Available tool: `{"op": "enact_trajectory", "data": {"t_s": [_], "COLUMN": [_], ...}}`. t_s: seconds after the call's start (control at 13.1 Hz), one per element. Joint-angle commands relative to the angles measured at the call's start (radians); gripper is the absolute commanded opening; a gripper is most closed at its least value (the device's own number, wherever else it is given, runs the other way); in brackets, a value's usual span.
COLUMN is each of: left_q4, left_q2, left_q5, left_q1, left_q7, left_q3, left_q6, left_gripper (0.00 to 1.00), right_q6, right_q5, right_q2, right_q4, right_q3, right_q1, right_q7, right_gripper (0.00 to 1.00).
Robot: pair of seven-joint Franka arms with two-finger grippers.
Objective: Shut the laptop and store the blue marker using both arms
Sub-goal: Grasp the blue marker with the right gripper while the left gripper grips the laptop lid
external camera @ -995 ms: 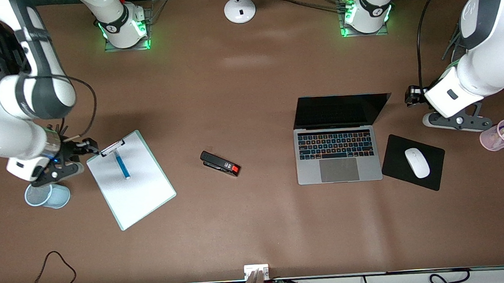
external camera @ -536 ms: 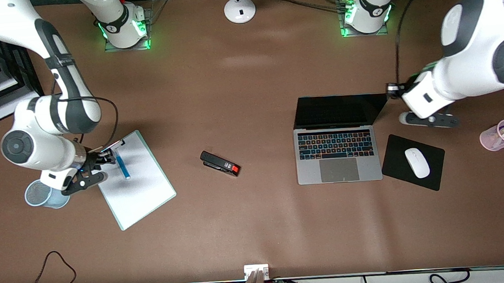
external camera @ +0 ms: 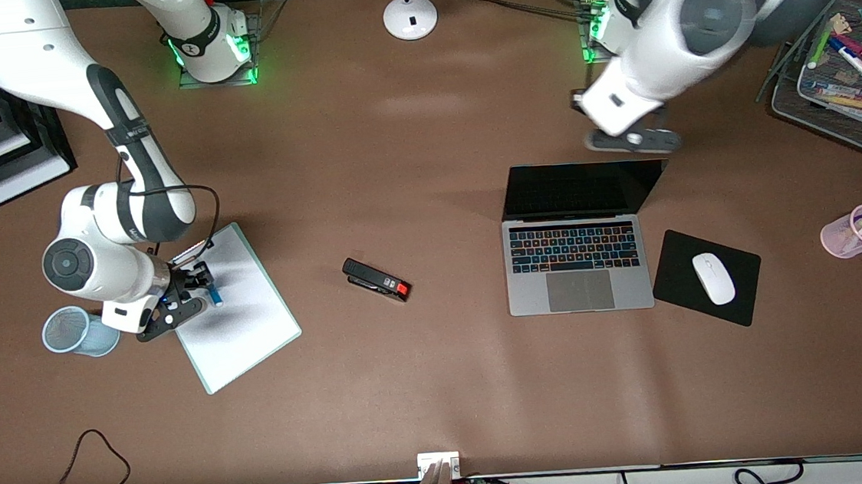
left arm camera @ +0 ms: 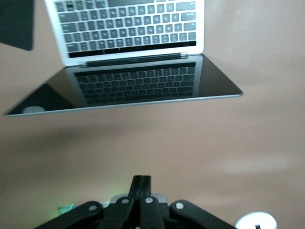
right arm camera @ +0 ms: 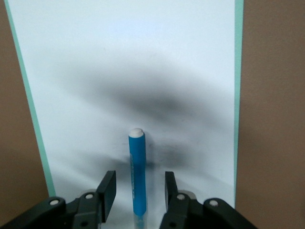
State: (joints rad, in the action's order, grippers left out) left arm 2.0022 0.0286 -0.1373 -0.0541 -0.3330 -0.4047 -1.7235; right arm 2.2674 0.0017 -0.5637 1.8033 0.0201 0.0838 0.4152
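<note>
A brown counter (external camera: 424, 158) carries everything. Toward the right arm's end lie a clipboard with white paper (external camera: 234, 327) and, just beside it, a pale blue mesh cup (external camera: 69, 332). A black stapler with a red tip (external camera: 376, 279) lies near the middle. Toward the left arm's end sits the open laptop (external camera: 577, 261), with a black mouse pad (external camera: 679, 272) just beside it, then a pink cup of pens (external camera: 857, 233) and a wire tray of markers (external camera: 836, 110). A white round lamp base (external camera: 410, 17) stands between the arm bases.
</note>
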Motion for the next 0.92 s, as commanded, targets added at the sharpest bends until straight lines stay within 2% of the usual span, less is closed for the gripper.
{"op": "enact_trajectory", "data": {"t_s": [0.0,0.15,0.31,0.46,0.84], "left_q4": [0.171,0.216,0.253,0.253,0.248], "left_q2": [0.051,0.042,0.004,-0.047,-0.093], "left_q5": [0.001,0.007,0.069,0.077,0.119], "left_q1": [0.022,0.025,0.039,0.056,0.105], "left_q7": [0.002,0.002,0.002,0.005,0.012], "left_q3": [-0.014,-0.014,-0.014,-0.014,-0.014], "left_q6": [-0.167,-0.238,-0.336,-0.410,-0.641], "left_gripper": [0.02,0.02,0.02,0.02,0.00], "right_q6": [0.023,0.032,0.040,0.040,0.076], "right_q5": [0.007,0.007,0.007,0.007,0.009], "right_q2": [-0.024,-0.034,-0.039,-0.045,-0.070], "right_q4": [-0.015,-0.019,-0.021,-0.027,-0.035], "right_q3": [0.004,0.004,0.004,0.004,0.004], "right_q1": [0.016,0.017,0.017,0.019,0.017], "right_q7": [0.020,0.020,0.020,0.022,0.036], "right_gripper": [0.47,0.45,0.45,0.42,0.41]}}
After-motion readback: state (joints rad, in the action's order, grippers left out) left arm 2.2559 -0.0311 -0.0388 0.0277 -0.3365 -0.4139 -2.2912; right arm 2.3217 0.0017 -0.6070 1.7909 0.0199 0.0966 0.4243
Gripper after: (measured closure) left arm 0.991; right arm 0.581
